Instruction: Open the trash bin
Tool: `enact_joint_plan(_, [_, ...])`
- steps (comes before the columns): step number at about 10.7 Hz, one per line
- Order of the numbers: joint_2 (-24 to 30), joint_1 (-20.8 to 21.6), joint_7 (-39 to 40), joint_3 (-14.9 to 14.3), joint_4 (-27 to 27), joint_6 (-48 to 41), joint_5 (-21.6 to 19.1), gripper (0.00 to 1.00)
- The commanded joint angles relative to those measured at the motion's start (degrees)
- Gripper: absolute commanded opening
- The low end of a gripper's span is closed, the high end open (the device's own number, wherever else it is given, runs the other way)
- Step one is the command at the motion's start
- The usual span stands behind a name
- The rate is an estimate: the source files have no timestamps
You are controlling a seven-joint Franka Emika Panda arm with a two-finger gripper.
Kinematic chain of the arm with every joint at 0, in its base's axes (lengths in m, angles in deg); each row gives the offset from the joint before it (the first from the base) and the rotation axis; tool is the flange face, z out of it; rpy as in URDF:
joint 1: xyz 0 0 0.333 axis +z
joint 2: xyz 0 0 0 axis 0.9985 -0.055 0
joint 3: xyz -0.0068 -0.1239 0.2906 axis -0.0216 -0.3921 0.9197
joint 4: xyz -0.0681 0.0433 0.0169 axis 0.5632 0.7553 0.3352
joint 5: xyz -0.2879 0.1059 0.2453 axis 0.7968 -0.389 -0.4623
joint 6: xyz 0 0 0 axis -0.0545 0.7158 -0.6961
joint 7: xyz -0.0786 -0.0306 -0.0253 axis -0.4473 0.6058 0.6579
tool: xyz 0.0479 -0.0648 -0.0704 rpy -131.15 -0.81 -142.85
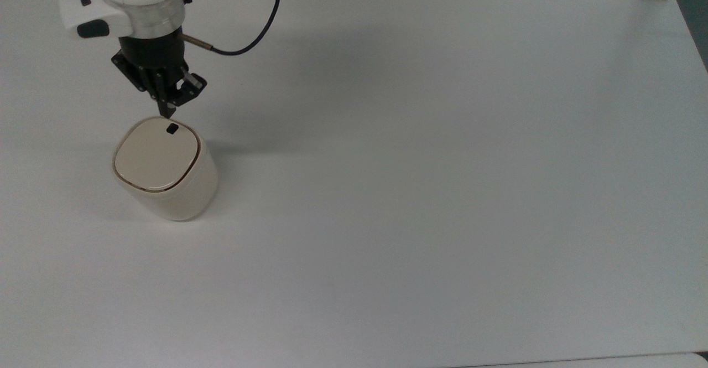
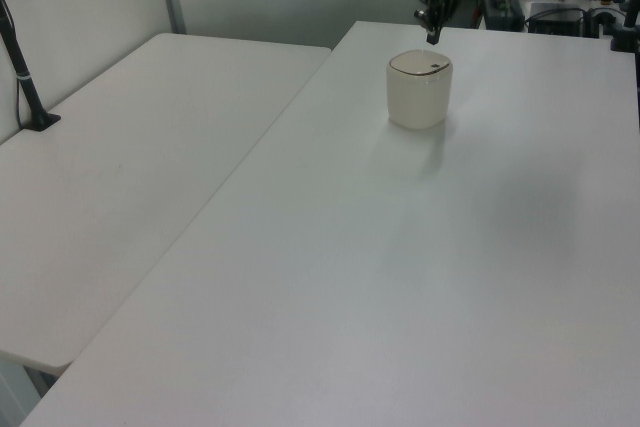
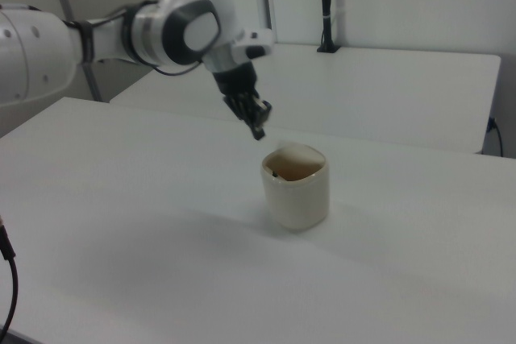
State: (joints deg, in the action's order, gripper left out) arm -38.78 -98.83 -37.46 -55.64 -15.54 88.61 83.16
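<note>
Top view: a small cream-beige plastic trash bin [image 1: 165,169], a rounded-square tub with a thin brownish rim seam, stands on a plain white table [image 1: 442,191] near the top view's left edge. Its flat lid lies level across the opening, with a small black button [image 1: 172,129] showing near the lid's far edge. A white robot arm reaches in from above the bin, ending in a black two-finger gripper [image 1: 166,112] that hangs over the bin's far rim, apart from the lid and close to the button. Its fingers are drawn narrow, close together, holding nothing.

From the left view, the bin [image 2: 419,90] sits far down the table, the gripper [image 2: 431,37] clear above it. From the right view, the gripper [image 3: 259,132] hangs above and beside the bin [image 3: 295,185], and a pale edge seems to stand slightly raised behind a brownish surface at the rim, so the lid may be starting to lift; this is hard to confirm.

Judging by these views, the bin is not clearly open, and raising the lid fully remains.
</note>
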Motion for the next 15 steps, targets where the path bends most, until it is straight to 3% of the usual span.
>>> enact_joint_plan(1, [6.0,7.0,2.6,0.1,-1.1,-9.3,0.0,0.01])
enact_joint_plan(4, [11.3,11.4,8.6,0.1,-2.1,-16.7,-2.3,0.03])
enact_joint_plan(6, [13.9,11.6,14.5,0.1,-3.0,-19.7,-5.9,0.08])
enact_joint_plan(8, [14.3,11.7,14.8,0.1,-3.2,-21.5,-6.5,0.16])
enact_joint_plan(9, [14.3,12.4,14.4,0.1,-3.2,-22.1,-6.5,0.27])
enact_joint_plan(11, [13.7,12.7,14.3,0.0,-3.2,-21.3,-6.1,0.96])
enact_joint_plan(12, [13.6,12.8,14.3,0.0,-3.2,-21.4,-5.7,1.00])
enact_joint_plan(15, [13.7,12.8,14.6,0.1,-3.2,-21.6,-5.8,1.00])
